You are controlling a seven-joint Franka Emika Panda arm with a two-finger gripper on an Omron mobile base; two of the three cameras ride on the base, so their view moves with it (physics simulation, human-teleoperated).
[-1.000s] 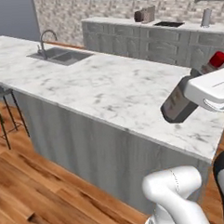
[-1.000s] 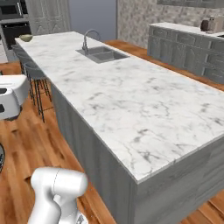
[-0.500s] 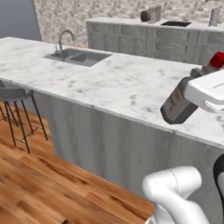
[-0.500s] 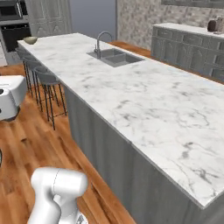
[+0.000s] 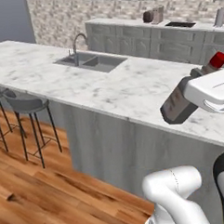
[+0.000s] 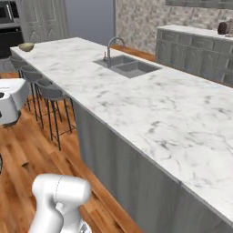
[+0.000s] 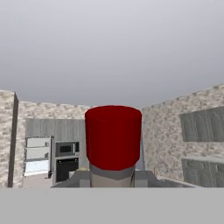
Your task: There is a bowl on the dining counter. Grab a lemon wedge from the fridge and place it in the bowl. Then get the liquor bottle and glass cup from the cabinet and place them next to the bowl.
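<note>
Pincer clamped on the liquor bottle (image 5: 178, 105), carried tilted, red cap up, beside the dining counter (image 5: 108, 88). Bowl (image 6: 26, 46) sits well ahead at the counter's far end; lemon inside probably, too small to tell. Left: set bottle by bowl, fetch glass cup.

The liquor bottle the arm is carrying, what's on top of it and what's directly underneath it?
A red cap tops the liquor bottle, which tilts in the air over the wooden floor. The arm's white hand covers the bottle's upper body, so the gripper's contact on it cannot be seen.
</note>
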